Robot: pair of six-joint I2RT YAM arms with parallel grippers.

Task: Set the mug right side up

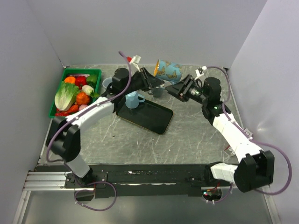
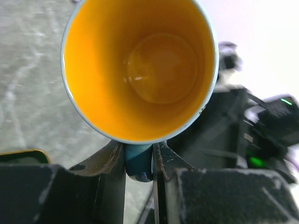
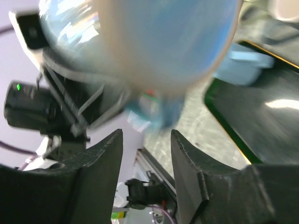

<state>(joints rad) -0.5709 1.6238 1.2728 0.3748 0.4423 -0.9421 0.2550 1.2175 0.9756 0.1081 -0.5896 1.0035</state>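
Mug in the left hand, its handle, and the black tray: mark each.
mug (image 2: 140, 70), left wrist view, orange inner wall.
handle (image 2: 138, 161), left wrist view, blue loop under the rim.
black tray (image 1: 148, 117), top external view, bare middle of its floor.

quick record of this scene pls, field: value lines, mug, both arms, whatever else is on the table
mug: butterfly print, orange inside, held up and tilted, not yet upright
left end effector: shut on the mug's handle
right end effector: open, close to the mug, not gripping it
tray: black, mid-table
blue cup: upright at the tray's far corner
basket: green, far left, filled with vegetables
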